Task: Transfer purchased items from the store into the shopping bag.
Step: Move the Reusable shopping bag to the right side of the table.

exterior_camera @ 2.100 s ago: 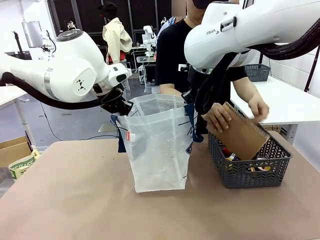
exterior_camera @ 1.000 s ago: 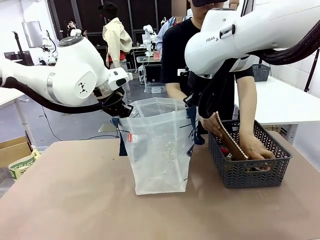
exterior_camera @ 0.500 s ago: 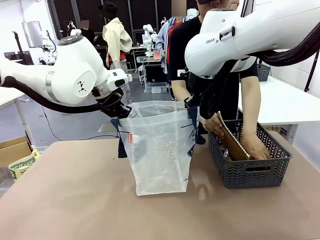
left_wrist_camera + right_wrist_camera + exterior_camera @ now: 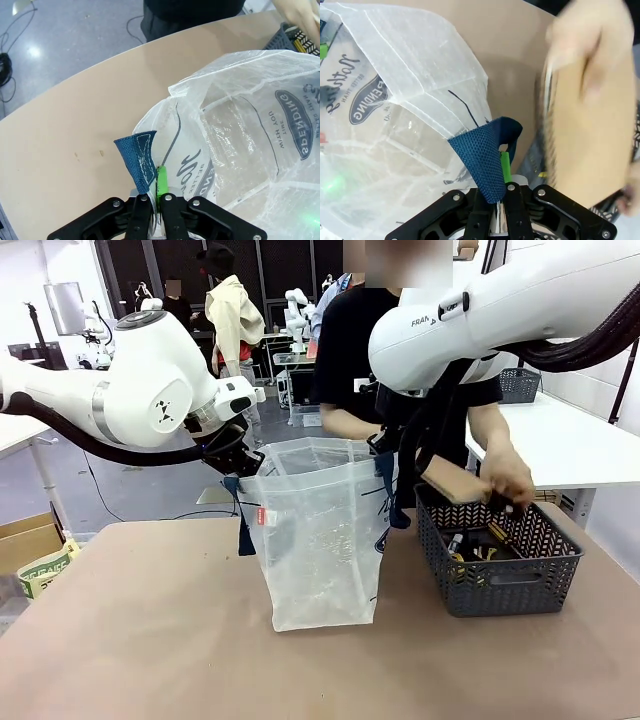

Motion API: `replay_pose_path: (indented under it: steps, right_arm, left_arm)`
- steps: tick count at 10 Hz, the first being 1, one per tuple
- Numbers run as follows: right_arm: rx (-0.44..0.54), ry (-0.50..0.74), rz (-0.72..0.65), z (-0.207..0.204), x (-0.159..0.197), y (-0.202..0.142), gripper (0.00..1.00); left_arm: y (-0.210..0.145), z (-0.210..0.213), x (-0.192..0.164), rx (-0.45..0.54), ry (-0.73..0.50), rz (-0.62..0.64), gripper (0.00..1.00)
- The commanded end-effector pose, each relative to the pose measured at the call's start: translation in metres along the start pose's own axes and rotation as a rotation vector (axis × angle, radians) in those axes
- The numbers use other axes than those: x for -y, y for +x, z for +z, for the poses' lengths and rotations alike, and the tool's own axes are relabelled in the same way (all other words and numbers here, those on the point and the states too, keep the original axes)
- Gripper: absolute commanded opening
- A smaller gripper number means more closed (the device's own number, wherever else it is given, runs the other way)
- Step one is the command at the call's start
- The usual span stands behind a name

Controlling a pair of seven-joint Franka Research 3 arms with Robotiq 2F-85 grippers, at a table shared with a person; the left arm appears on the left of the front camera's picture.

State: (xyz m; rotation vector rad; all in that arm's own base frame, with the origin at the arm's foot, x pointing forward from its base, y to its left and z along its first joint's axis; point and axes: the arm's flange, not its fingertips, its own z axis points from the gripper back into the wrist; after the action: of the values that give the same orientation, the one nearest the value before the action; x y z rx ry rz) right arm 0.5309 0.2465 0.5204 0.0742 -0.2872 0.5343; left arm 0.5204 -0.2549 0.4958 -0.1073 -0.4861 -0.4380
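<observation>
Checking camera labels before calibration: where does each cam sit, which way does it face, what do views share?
Front: fixed between the arms, facing across the table at the person; left gripper and right gripper hold the shopping bag.
Left wrist: looks along the left gripper, shut on a navy handle.
Right wrist: same on the other handle; person's hand beyond.
Shared: all show the bag.

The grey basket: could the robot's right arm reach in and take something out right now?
Probably not. The right gripper is shut on the shopping bag by its navy handle, holding it open, and the person's hand with a brown notebook is over the basket.
</observation>
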Motion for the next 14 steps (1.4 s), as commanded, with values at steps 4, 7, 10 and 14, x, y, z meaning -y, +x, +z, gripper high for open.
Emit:
replay_pose_path:
  steps: [4,7,10,14]
  right_arm:
    - [-0.003,-0.001,-0.001,-0.0011,0.0012,-0.0011,0.00]
    - [-0.003,-0.001,-0.001,-0.0011,0.0012,-0.0011,0.00]
    - [-0.003,-0.001,-0.001,-0.0011,0.0012,-0.0011,0.00]
    - [-0.003,-0.001,-0.001,-0.0011,0.0012,-0.0011,0.00]
  left_arm:
    - [-0.0010,-0.0007,-0.0019,-0.002,0.008,0.000,0.00]
    - [-0.0010,-0.0007,-0.0019,-0.002,0.008,0.000,0.00]
    - [-0.0010,-0.0007,-0.0019,-0.002,0.008,0.000,0.00]
    - [-0.0010,-0.0007,-0.0019,-0.002,0.008,0.000,0.00]
